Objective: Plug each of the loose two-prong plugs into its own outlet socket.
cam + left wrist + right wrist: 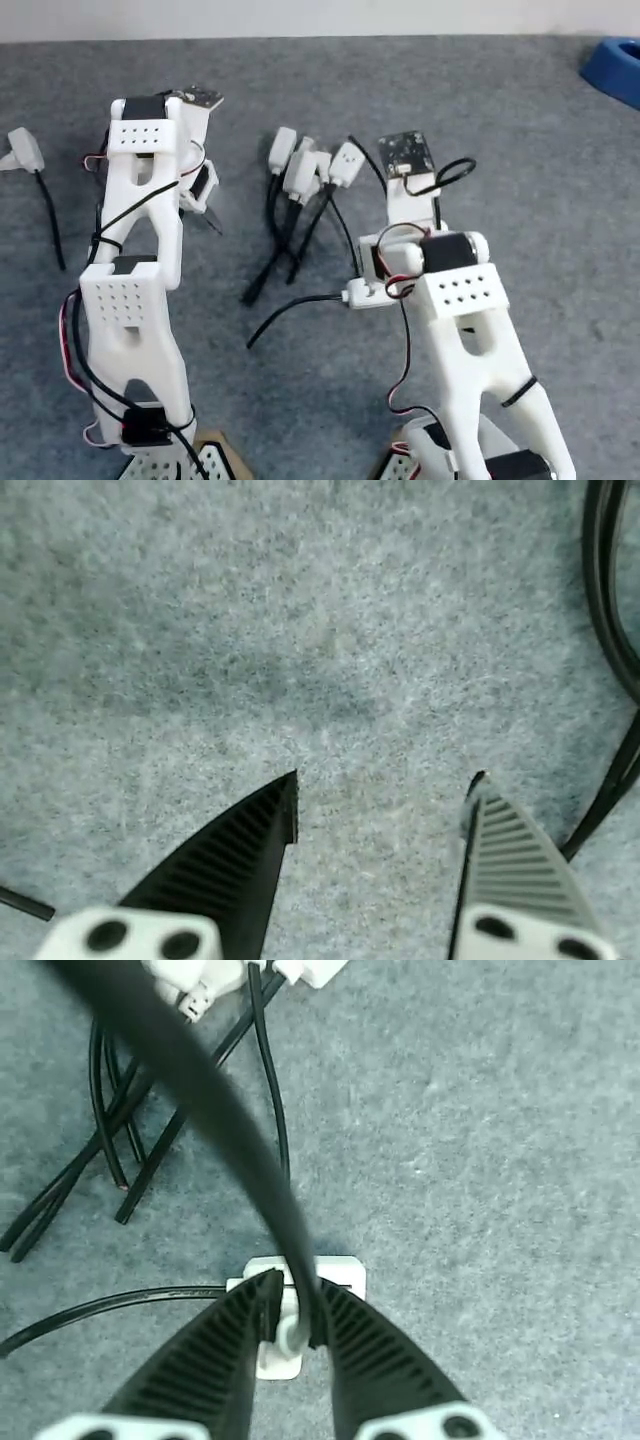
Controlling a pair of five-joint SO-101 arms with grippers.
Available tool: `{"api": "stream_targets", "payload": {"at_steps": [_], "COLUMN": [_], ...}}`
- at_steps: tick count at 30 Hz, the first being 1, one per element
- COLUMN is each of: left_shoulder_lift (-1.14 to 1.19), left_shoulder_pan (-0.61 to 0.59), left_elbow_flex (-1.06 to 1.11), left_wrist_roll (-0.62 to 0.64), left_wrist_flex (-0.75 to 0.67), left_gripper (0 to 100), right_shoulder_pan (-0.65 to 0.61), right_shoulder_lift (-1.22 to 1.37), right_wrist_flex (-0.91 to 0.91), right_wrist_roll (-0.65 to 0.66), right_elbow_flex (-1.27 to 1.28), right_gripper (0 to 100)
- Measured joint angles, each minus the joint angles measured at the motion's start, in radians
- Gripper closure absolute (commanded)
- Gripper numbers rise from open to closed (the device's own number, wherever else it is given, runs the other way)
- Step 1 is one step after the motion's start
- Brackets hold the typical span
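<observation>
From above, the right gripper (385,285) hung above the grey carpet (560,200), closed over a white plug (362,294) whose black cable trailed off sideways. The cluster of white connectors (305,165) lay apart from it, between the two arms. At the left wrist, the left gripper (385,790) hung spread over bare carpet, with black cables (612,630) at the edge. At the right wrist, the fingers pinched a black cable tight. I'd say grip the plug, lift it level, turn its prongs toward a free socket, and mind the trailing cable.
</observation>
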Motion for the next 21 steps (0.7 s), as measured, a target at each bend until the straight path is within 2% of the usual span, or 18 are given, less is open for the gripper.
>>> {"api": "stream_targets", "payload": {"at_steps": [8,21], "left_shoulder_lift": [0.0,0.0], "left_shoulder_pan": [0.0,0.0], "left_elbow_flex": [0.0,0.0], "left_wrist_roll": [0.0,0.0], "left_wrist_flex": [0.0,0.0], "left_gripper": [73,73], "right_shoulder_pan": [-0.002,-0.002], "right_shoulder_lift": [-0.015,-0.017], "right_wrist_flex": [-0.098,-0.183], "right_wrist_roll": [0.0,0.0], "right_elbow_flex": [0.146,0.157], "right_gripper": [99.2,99.2]}}
